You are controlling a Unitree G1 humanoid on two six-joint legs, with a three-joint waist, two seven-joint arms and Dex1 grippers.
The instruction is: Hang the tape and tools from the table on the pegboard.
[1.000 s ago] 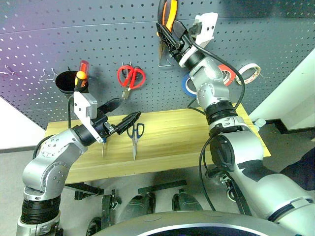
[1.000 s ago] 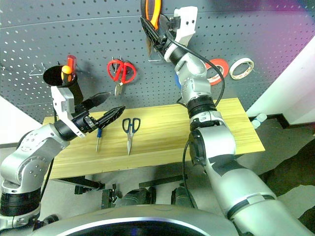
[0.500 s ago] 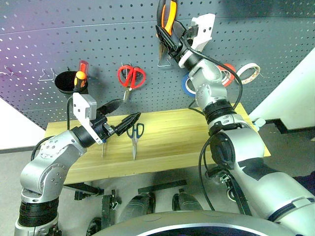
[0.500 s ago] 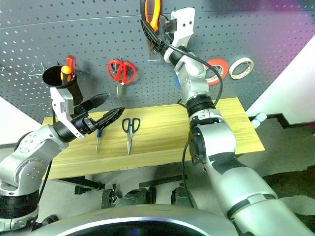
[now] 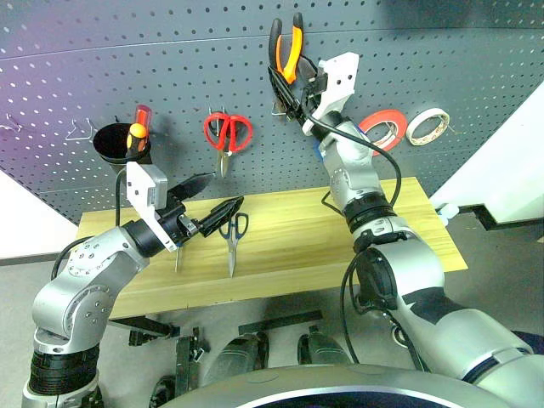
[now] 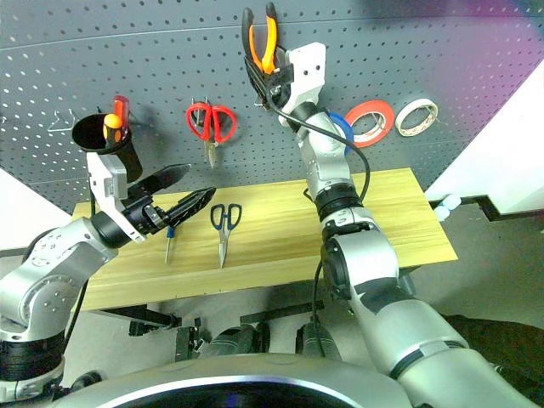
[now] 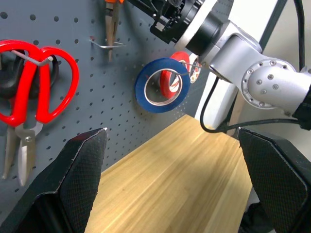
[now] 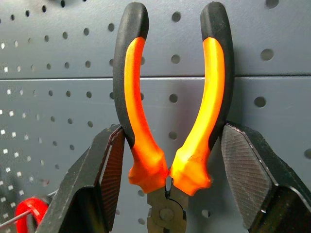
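High against the pegboard [image 5: 127, 59], my right gripper [image 5: 287, 83] is shut on the orange-and-black pliers [image 8: 170, 111]. Their handles point up, and a finger [image 8: 104, 170] presses each handle from outside. The pliers' nose reaches down through a wire hook [image 7: 104, 44]. The blue tape [image 6: 342, 127] hangs on the pegboard behind my right forearm. The dark-handled scissors [image 5: 233, 234] lie on the table [image 5: 297, 246], blades toward the front edge. My left gripper [image 5: 223, 189] hovers open over the table just left of the scissors, holding nothing.
Red scissors [image 5: 226, 134] and a black cup [image 5: 117, 144] with screwdrivers hang on the board's left. A red-orange roll [image 5: 382, 127] and a whitish roll [image 5: 427, 125] hang on its right. A blue-handled screwdriver [image 6: 170, 242] lies on the table under my left gripper.
My right gripper has sunk a little along the board and rolled, so the pliers now stand upright. The forearm has moved left across the blue tape. The left arm has stayed still.
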